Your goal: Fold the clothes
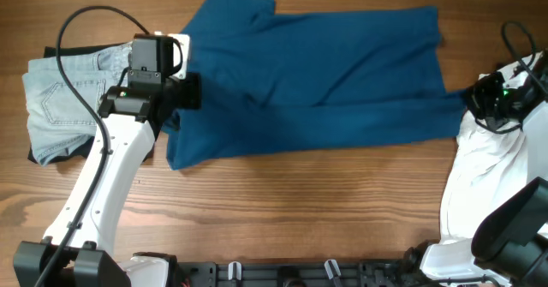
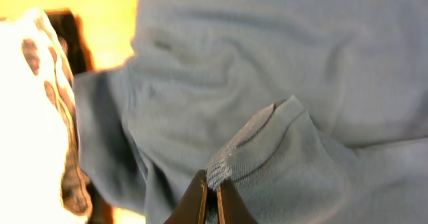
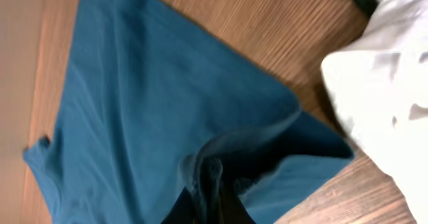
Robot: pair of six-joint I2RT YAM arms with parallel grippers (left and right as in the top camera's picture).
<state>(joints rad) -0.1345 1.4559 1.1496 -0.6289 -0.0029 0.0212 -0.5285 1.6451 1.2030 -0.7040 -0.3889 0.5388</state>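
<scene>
**Pinching both ends of the blue shirt**

The dark blue polo shirt (image 1: 325, 73) lies spread on the wooden table (image 1: 282, 210), its long axis running left to right between the two arms. Each arm is at its own end, so neither has to reach across.

The left gripper (image 1: 190, 92) sits at the shirt's left edge, just beside the pale denim garment (image 1: 60, 107). In the left wrist view its jaws are fully closed, with a raised fold of the shirt's stitched edge (image 2: 261, 137) nipped between the fingertips (image 2: 212, 185).

The right gripper (image 1: 473, 98) is at the shirt's far right corner, next to the white garment (image 1: 488, 167). In the right wrist view its jaws (image 3: 207, 196) are also pressed together, on a bunched bit of blue cloth.

With both ends held, the coming move likely turns on this left-to-right line. Carrying one held edge across toward the other would double the shirt over, provided both pinches keep their cloth.
</scene>
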